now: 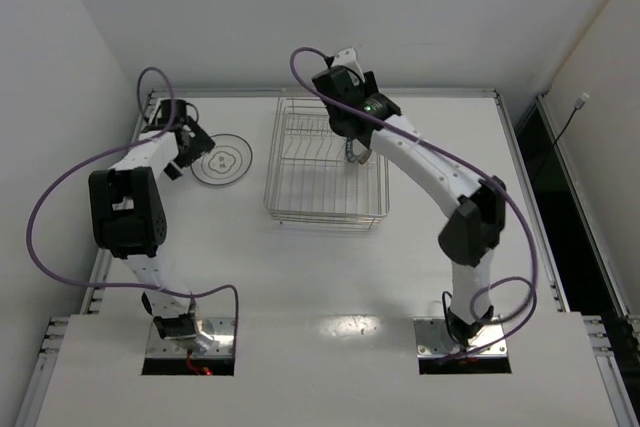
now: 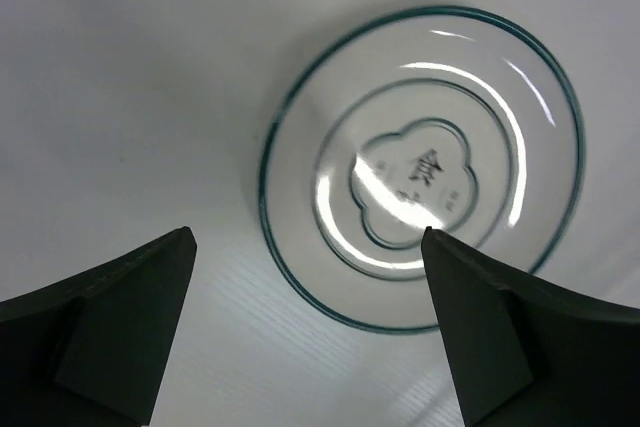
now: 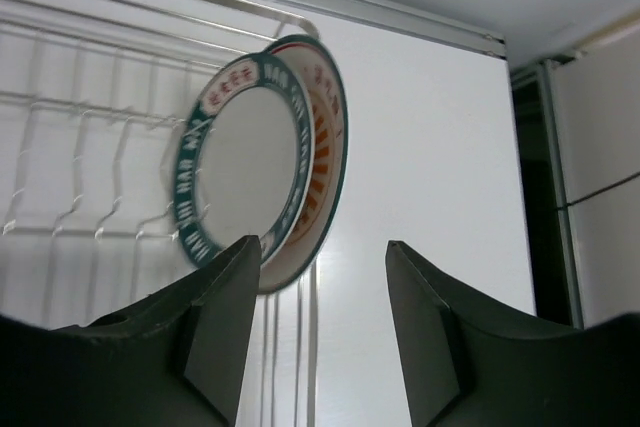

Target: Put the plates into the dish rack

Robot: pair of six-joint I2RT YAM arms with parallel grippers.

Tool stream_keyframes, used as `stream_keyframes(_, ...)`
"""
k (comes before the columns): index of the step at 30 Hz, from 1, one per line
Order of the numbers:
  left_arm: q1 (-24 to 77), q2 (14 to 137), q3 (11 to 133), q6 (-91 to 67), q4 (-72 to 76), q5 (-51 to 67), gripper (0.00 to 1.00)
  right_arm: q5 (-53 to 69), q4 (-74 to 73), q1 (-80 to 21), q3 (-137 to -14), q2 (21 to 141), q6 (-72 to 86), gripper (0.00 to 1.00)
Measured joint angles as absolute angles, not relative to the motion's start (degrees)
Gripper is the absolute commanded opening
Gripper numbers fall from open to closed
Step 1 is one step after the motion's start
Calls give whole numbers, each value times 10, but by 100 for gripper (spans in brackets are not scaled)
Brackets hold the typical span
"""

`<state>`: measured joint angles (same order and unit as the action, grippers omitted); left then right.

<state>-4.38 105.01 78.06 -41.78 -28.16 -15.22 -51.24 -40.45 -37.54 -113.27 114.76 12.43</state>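
At dish rack [image 1: 300,197] three-o'clock end: blue-rimmed plate [image 3: 245,162] and striped plate [image 3: 325,147] upright, propped by dividers; right gripper [image 3: 322,247] fingers parted, holding nothing. At rack's nine o'clock: ringed plate [image 2: 420,167] flat on table [image 2: 120,67], left gripper [image 2: 307,237] spread wide, likely for rim.

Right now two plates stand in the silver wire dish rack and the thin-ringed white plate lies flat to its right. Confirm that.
Wrong side: the top external view shows the thin-ringed white round plate lying flat to the left of the silver wire dish rack. Two plates do stand in it.
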Motion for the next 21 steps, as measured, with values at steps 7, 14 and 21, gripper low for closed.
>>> stream_keyframes(7, -168, 1085, 689, -448, -196, 18, 91, -426, -371, -462, -877, 862, 179, 51)
stream_keyframes(14, -172, 1130, 705, -464, -89, 161, 70, -364, -360, -455, -737, 721, 240, 51)
stream_keyframes(21, -177, 1187, 714, -479, -20, 266, 13, -340, -360, -455, -685, 638, 280, 52)
